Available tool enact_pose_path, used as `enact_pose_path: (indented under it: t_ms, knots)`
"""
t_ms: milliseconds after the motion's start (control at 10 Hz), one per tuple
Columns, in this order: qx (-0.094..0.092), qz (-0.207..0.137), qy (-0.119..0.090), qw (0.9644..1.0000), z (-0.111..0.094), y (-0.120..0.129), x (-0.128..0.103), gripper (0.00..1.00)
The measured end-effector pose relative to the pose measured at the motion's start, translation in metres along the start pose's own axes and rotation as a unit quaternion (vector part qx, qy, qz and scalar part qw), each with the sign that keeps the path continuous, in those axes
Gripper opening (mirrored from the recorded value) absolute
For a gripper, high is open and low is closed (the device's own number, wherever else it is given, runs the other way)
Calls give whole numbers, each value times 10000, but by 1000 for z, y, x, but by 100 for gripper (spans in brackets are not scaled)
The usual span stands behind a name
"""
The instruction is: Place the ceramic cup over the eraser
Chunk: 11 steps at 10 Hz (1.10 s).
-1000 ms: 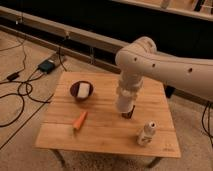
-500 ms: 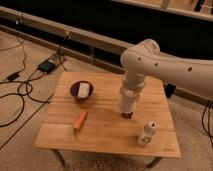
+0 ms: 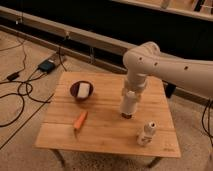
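1. Progress looks late-stage. The ceramic cup point(image 3: 128, 105) stands upside down at the end of the white arm point(image 3: 150, 62), right of centre on the desk point(image 3: 105, 135). Whether its rim touches the wood or hangs just above it, I cannot tell.
2. The hand point(image 3: 131, 94) points straight down and sits at the top of the cup. Its shape merges with the cup's white, so I cannot tell if it is clamped on the cup or loose.
3. The eraser point(image 3: 127, 116) reads as a small dark patch directly under the cup's lower edge, touching it or nearly so. Part of that patch may be shadow. The cup is lined up over the eraser, but the eraser is not fully hidden.
4. Done, by my judgement: the cup is at the arm's end, brought to the target and aligned above it.
5. Left, by my judgement:
   - Lower the cup until the rim seats on the desk and the dark block disappears.
   - Release the cup.
   - Lift the hand away without dragging or tipping the cup.
6. Other items, none touching the cup:
   - The dark bowl point(image 3: 81, 91), with something pale inside, is well apart to the left.
   - The orange carrot-like object point(image 3: 80, 120) is front-left.
   - The small white bottle point(image 3: 145, 134) is near the cup at front-right. It is the only neighbour to mind on the way out.
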Motion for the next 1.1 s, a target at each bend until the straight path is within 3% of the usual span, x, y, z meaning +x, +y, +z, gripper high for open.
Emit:
enact_pose_path:
  t_ms: [300, 800, 1100]
  knots:
    - [12, -85, 88, 9999, 10, 4, -4, 0]
    - [214, -320, 473, 9981, 54, 10, 5, 0]
    - [251, -491, 430, 9976, 66, 18, 3, 0]
